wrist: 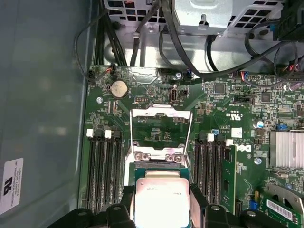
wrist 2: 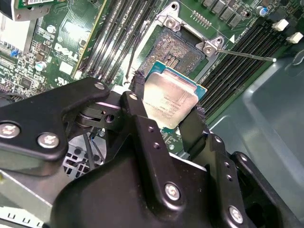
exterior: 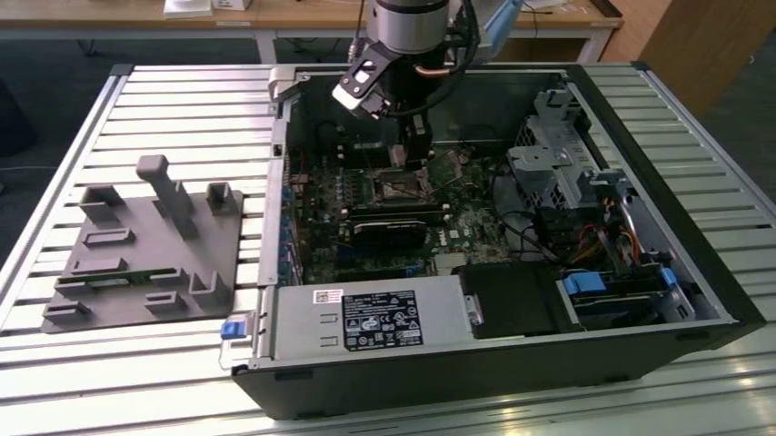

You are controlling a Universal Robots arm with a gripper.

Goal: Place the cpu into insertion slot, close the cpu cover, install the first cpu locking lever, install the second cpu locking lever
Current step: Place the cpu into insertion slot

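While gripper [wrist 2: 167, 105] grasps cpu [wrist 2: 170, 97] by opposite edges, cpu hangs close over open insertion slot [wrist 2: 178, 53].

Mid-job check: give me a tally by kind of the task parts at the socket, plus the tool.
cpu: 1, held by the tool
insertion slot: 1, no chip in it
cpu cover: 1, swung open
cpu locking lever: 2
tool: 1
Total: 6
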